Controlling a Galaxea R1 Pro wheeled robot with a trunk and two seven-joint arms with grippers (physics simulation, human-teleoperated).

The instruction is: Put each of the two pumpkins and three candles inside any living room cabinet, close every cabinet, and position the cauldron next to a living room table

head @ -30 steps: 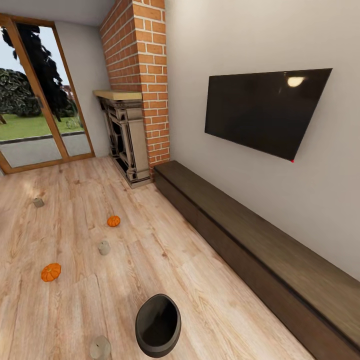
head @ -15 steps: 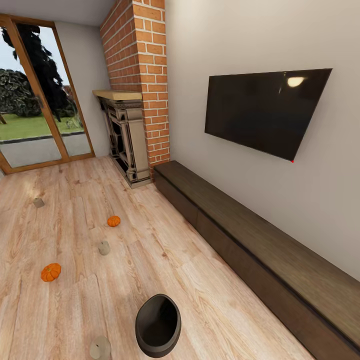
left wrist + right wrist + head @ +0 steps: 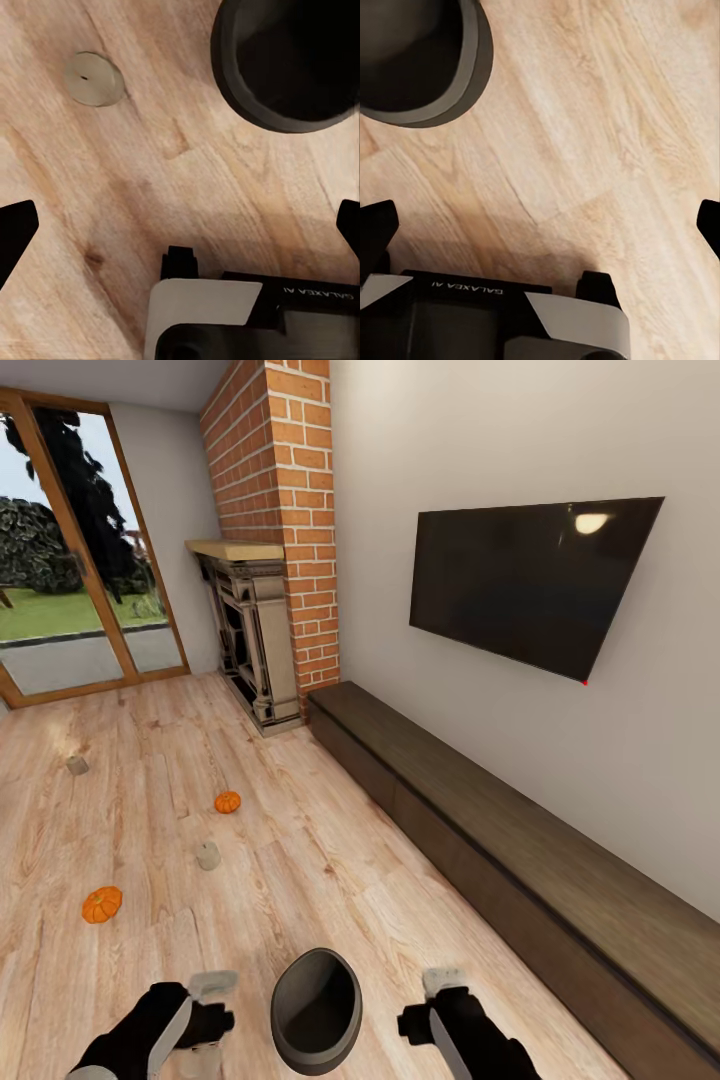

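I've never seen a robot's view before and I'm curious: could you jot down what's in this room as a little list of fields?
Floor: light wood planks
Pumpkins: two on the floor, near one, far one
Candles: one mid-floor, one far off, one beside the left arm
Cauldron: upright on the floor, between both arms
Cabinet: long, dark, along the wall, fronts shut
Left end effector: open, holding nothing
Right end effector: open, holding nothing
Wall: television, brick chimney
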